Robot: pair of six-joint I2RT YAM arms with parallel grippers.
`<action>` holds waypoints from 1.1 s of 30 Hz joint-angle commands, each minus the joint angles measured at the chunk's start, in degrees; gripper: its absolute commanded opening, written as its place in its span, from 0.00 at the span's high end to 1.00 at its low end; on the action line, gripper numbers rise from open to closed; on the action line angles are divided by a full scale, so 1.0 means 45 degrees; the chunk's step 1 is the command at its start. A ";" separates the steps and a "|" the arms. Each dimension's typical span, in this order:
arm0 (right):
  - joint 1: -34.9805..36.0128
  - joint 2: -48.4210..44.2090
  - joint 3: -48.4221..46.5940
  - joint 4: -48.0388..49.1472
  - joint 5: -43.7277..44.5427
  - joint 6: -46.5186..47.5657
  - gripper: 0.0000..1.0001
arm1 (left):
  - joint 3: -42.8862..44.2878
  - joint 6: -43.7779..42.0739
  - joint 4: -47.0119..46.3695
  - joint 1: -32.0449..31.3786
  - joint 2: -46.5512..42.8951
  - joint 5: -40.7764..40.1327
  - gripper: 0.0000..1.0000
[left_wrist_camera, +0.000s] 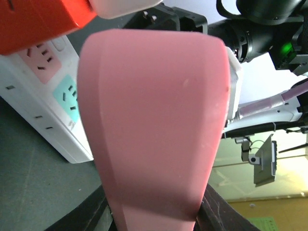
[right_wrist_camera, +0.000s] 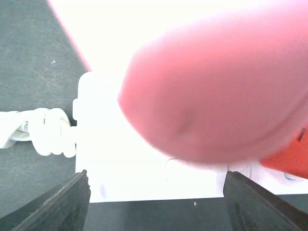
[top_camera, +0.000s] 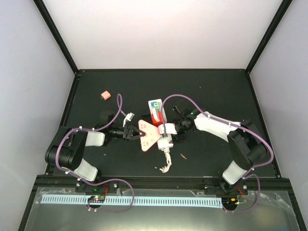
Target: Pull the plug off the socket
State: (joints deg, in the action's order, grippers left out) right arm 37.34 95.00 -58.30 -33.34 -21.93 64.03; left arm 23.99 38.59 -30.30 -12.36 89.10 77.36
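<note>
left gripper (top_camera: 131,133) narrow, clamped on the broad end of the flat pink plug (top_camera: 147,134); the left wrist view shows pink filling the gap between the dark fingers. the plug tapers toward 3 o'clock and its tip meets the socket (top_camera: 157,109); cannot tell whether the pins are seated or free. right gripper (top_camera: 169,130) comes in from 3 o'clock with jaws spread wide. in the right wrist view its two fingers (right_wrist_camera: 62,204) are set apart along the socket's long edge rather than squeezing across it; cannot tell if they press on it. the socket lies mid-table, its long axis running about 12 to 6 o'clock, with coloured outlet faces toward the 12 end. pink and teal faces show in the left wrist view, beside an orange-red block (left_wrist_camera: 38,21) that is too close and blurred to identify. a knotted white cord (top_camera: 166,163) trails off the socket's 6 o'clock end. a small pink piece (top_camera: 105,95) lies well apart at 10 o'clock on the black table (top_camera: 216,91).
</note>
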 commanded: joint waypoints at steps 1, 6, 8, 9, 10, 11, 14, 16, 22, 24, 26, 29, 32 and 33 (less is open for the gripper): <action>0.0118 -0.0917 -0.0172 -0.0790 -0.0235 -0.0305 0.22 | 0.0387 -0.1227 0.1256 0.0479 -0.0815 0.0073 0.99; 0.0135 -0.1706 -0.0347 -0.1066 -0.0532 -0.0757 0.22 | 0.0592 -0.1650 0.2223 0.1172 -0.1698 0.0280 0.99; 0.0132 -0.1997 -0.0498 -0.1201 -0.0718 -0.0981 0.21 | 0.0729 -0.1646 0.2396 0.1617 -0.2085 0.0341 0.98; 0.0131 -0.2125 -0.0603 -0.1230 -0.0832 -0.1142 0.21 | 0.0800 -0.1591 0.2510 0.1863 -0.2280 0.0386 0.98; 0.0128 -0.2242 -0.0697 -0.1251 -0.0898 -0.1309 0.21 | 0.0851 -0.1516 0.2583 0.2175 -0.2461 0.0399 0.98; 0.0116 -0.2376 -0.0772 -0.1276 -0.0979 -0.1479 0.21 | 0.0891 -0.1438 0.2590 0.2485 -0.2640 0.0368 0.99; 0.0117 -0.2749 -0.0951 -0.1244 -0.1214 -0.2012 0.21 | 0.1049 -0.1190 0.2607 0.3393 -0.3090 0.0048 0.98; 0.0119 -0.2943 -0.1072 -0.1211 -0.1338 -0.2386 0.21 | 0.1262 -0.0918 0.2428 0.3883 -0.3175 -0.0317 0.98; 0.0119 -0.3603 -0.1176 -0.0857 -0.1027 -0.3446 0.21 | 0.2443 -0.0200 0.2068 0.4489 -0.2669 -0.2275 0.98; 0.0095 -0.3860 -0.1049 -0.0707 -0.0912 -0.3743 0.21 | 0.2827 0.0062 0.1834 0.4485 -0.2344 -0.2943 0.98; 0.0098 -0.4112 -0.0838 -0.0551 -0.0826 -0.3957 0.20 | 0.3140 0.0601 0.1310 0.4488 -0.1969 -0.3535 0.98; 0.0083 -0.4471 -0.0508 -0.0205 -0.0654 -0.4343 0.20 | 0.3953 0.0752 0.1277 0.4484 -0.1134 -0.4449 0.99; 0.0077 -0.4742 -0.0143 0.0150 -0.0480 -0.4640 0.20 | 0.4650 0.0840 0.0937 0.4428 -0.0150 -0.4886 0.98; 0.0070 -0.4815 -0.0026 0.0301 -0.0426 -0.4725 0.20 | 0.4928 0.0832 0.0892 0.4375 0.0156 -0.4994 0.99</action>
State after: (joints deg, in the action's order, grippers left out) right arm 37.54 75.20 -60.47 -35.11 -25.39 45.98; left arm 40.80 40.58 -22.02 7.42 85.54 59.77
